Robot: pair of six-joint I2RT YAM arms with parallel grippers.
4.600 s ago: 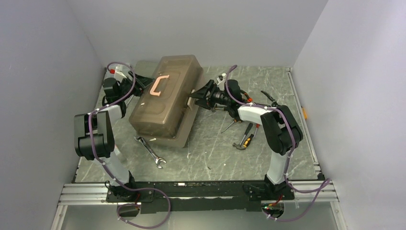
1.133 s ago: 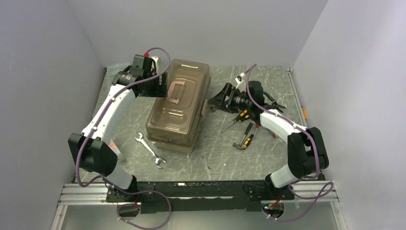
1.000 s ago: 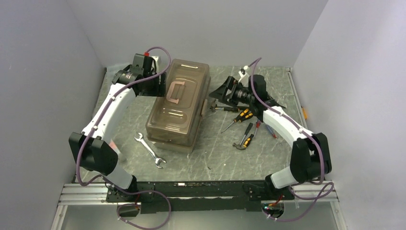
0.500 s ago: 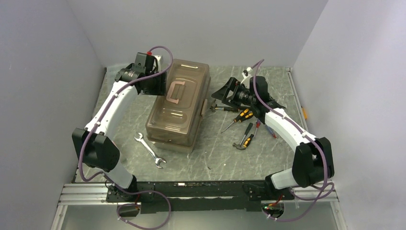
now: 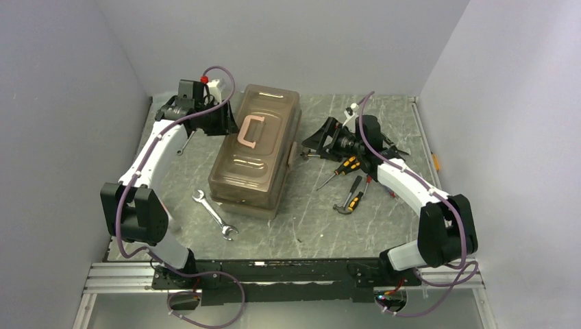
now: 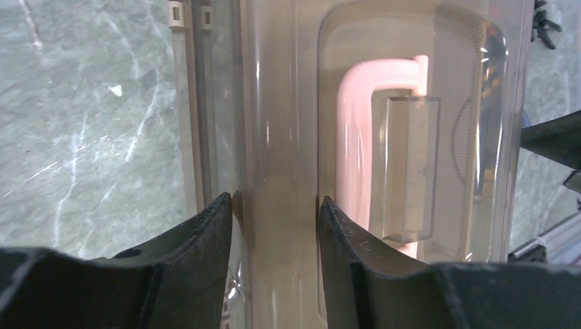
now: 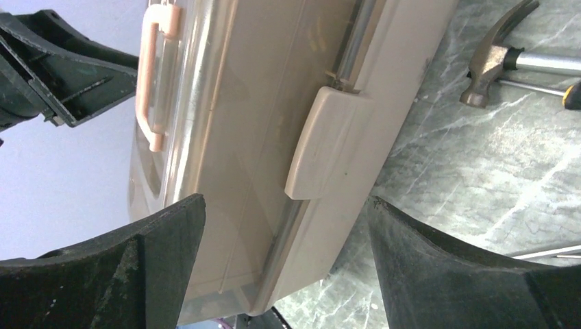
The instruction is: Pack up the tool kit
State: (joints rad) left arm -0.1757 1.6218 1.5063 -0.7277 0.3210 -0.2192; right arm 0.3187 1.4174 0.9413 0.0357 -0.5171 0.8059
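The tan-brown toolbox (image 5: 259, 161) lies closed in the middle of the table, its pink handle (image 5: 248, 130) flat on the smoky lid (image 6: 438, 62). My left gripper (image 5: 226, 127) is at the lid's left side. In the left wrist view it (image 6: 275, 199) is open but narrow, astride the lid's ridge beside the handle (image 6: 353, 137), tips right at the ridge's two sides. My right gripper (image 5: 310, 145) stands wide open (image 7: 284, 200) just off the box's right side, facing the beige latch (image 7: 329, 140). Loose on the table are a steel wrench (image 5: 214, 214), black-orange screwdrivers (image 5: 347, 164) and a hammer (image 5: 346, 204).
A second hammer (image 7: 490, 75) lies on the marble top just right of the latch. More tools, pliers among them (image 5: 392, 145), sit behind the right arm. A small wrench (image 5: 183, 142) lies left of the box. Grey walls close in the left, back and right.
The box was shifted to the right some seconds ago. Over the last second the left jaws have narrowed around the lid's ridge. The right gripper has moved slightly toward the latch.
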